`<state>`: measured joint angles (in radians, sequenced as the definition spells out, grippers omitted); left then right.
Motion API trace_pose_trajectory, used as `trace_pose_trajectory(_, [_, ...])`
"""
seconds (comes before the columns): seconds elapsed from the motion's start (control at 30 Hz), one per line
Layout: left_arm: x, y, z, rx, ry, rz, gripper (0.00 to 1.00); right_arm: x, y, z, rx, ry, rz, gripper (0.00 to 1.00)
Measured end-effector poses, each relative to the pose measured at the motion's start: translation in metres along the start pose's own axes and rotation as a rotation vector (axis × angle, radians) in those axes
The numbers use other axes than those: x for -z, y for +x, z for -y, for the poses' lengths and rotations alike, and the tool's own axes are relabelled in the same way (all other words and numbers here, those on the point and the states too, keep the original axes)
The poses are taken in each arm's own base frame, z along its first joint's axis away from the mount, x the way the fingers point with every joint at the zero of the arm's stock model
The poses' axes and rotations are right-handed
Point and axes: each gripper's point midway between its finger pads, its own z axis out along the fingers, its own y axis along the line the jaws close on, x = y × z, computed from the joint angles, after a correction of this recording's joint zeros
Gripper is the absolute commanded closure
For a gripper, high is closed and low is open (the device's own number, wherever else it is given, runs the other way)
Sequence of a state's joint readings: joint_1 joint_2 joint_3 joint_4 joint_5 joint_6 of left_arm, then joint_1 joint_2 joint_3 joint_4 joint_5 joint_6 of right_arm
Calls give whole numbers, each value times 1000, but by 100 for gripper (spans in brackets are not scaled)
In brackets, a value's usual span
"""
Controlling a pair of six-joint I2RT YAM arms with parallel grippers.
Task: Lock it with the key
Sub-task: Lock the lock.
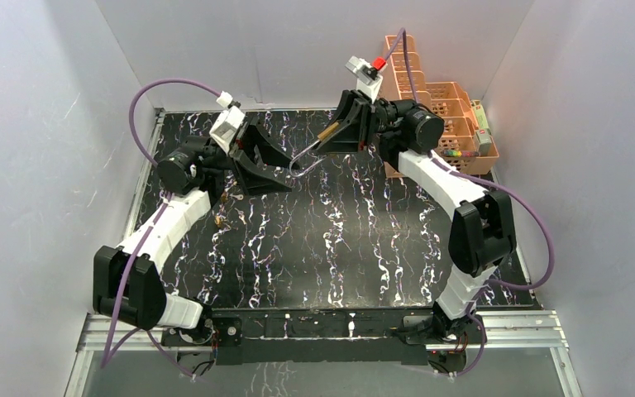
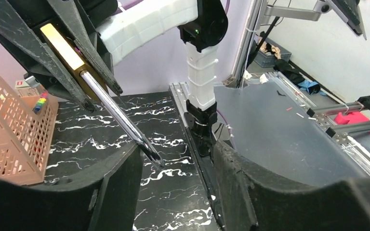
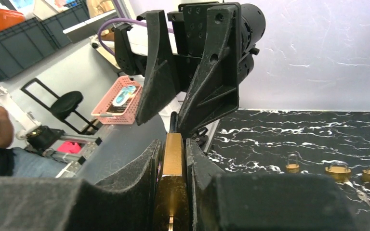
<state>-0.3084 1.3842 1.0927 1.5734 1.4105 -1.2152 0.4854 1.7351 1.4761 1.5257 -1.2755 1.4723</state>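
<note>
My right gripper (image 1: 341,132) is shut on a brass padlock (image 1: 328,132) and holds it in the air, its long chrome shackle (image 1: 304,159) pointing at my left gripper (image 1: 279,168). In the right wrist view the padlock body (image 3: 173,156) is clamped between my fingers (image 3: 144,178). In the left wrist view the padlock (image 2: 62,45) and its shackle (image 2: 120,120) reach down. The shackle's end sits just inside my open left gripper (image 2: 178,178), close to the left finger (image 2: 111,192). Silver keys lie on the table by the small padlocks.
Peach plastic baskets (image 1: 442,116) stand at the back right and also show in the left wrist view (image 2: 9,130). Small brass padlocks (image 1: 217,219) lie on the black marbled table (image 1: 322,248) near the left arm; three show in the right wrist view (image 3: 337,169).
</note>
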Motion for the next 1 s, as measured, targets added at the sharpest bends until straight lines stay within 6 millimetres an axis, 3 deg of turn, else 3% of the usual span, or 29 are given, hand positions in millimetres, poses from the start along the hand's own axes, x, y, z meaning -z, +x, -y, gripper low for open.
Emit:
trace_pose_trajectory(0.2, [-4,3,2,-10,21,-8,59,-3,-8,1,-9,-13,-2,100])
trace_pose_trajectory(0.33, [-5,2,2,-31,23,-4,45,-4,-10,-1,-13,-17,-7,100])
trace_pose_trajectory(0.43, [-5,2,2,-45,24,-5,43,-4,-13,-1,-25,-19,-6,100])
trace_pose_trajectory(0.73, [-6,-6,1,-101,33,-11,82,-5,-18,-4,-51,-24,-3,100])
trace_pose_trajectory(0.83, [-6,-6,-2,-105,36,-18,100,-6,-18,-5,-60,-27,-4,100])
trace_pose_trajectory(1.0, [-5,-5,-4,-103,34,-25,100,-7,-19,-6,-57,-28,-5,100])
